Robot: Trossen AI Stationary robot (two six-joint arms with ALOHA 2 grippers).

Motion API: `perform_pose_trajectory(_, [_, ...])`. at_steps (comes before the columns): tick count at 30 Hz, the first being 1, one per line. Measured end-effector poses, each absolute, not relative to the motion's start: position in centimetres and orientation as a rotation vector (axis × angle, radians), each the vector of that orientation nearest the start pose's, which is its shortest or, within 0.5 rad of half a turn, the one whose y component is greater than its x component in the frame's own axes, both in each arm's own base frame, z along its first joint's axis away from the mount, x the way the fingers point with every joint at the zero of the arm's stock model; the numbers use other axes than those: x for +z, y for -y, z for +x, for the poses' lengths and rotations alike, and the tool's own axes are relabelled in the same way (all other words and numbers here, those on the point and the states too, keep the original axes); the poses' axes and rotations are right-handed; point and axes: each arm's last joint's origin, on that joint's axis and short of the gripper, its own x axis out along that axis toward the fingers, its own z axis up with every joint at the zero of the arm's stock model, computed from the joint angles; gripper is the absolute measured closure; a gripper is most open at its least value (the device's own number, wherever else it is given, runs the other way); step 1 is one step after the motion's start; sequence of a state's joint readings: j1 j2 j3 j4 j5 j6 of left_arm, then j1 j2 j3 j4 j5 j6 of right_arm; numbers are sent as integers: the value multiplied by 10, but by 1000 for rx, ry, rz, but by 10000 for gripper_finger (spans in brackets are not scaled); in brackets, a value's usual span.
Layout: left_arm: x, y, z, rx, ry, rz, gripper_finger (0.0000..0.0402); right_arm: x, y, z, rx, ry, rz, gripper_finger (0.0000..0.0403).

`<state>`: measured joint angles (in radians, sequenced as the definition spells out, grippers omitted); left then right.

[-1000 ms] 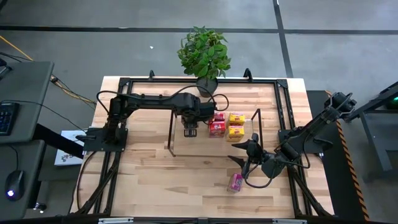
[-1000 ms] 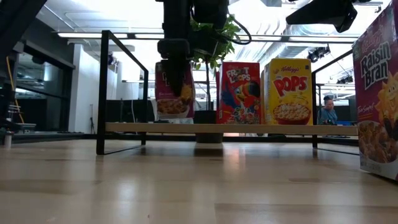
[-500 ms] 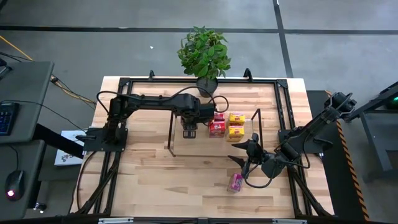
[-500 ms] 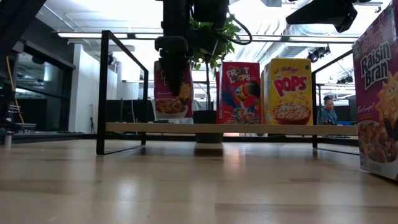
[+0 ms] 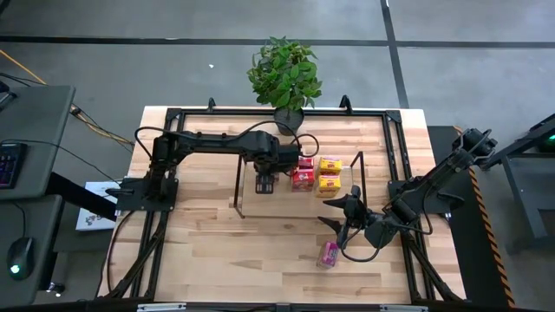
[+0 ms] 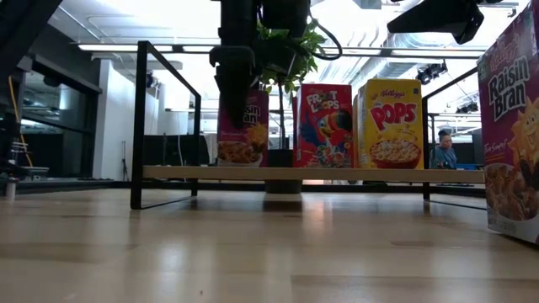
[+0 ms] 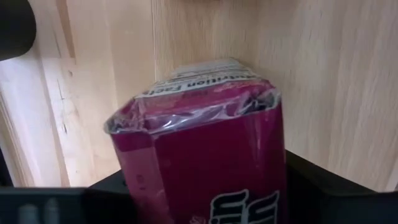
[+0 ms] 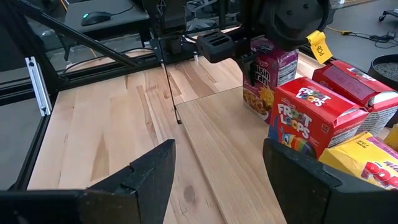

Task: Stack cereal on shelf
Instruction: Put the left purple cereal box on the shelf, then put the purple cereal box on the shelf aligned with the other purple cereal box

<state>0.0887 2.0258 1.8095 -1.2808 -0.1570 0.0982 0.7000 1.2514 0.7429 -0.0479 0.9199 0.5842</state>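
Note:
The shelf (image 5: 286,204) is a light board between two black frames. My left gripper (image 5: 264,182) reaches down over its left part, opening around a magenta cereal box (image 6: 244,126) standing upright with its bottom at the board (image 6: 337,173). To that box's right stand two red boxes (image 5: 303,171) and two yellow ones (image 5: 329,173). A second magenta box (image 5: 328,253) lies on the table near the front, looming at the low view's right edge (image 6: 509,135). My right gripper (image 5: 345,217) hovers open by the shelf's right frame, touching nothing. My left gripper is letting go of the magenta box at its upper end (image 7: 199,124), one finger (image 7: 106,193) on either side, coming from above and pointing down. The box stands upright below the fingers, its bottom (image 6: 242,162) at the shelf board. Its top flaps look crumpled.
A potted plant (image 5: 284,74) stands at the table's far edge behind the shelf. Black rails (image 5: 395,147) run along the table's sides and back. Bare wood lies in front of the shelf and to its left (image 5: 199,225). A person (image 6: 444,147) shows far off in the room.
The left gripper has opened wider. The magenta box hung tilted above the board before; now it is upright with its bottom down at the shelf, close beside the red box. The right arm has kept still.

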Motion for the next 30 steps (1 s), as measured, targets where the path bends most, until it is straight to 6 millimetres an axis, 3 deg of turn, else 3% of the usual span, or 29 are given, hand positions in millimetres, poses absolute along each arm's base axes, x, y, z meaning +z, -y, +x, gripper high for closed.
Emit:
perform_pose_trajectory(14, [261,-39,389,138,-1481,119,183,242,-145,208,-315,-305,171,167])
perform_pose_trajectory(22, [289,-38,376,184,-1398,72,183,242,-145,208,-316,-308,168,167])
perform_pose_trajectory(30, [330,-33,352,129,-1275,-37,183,242,-145,208,-316,-309,167,167])
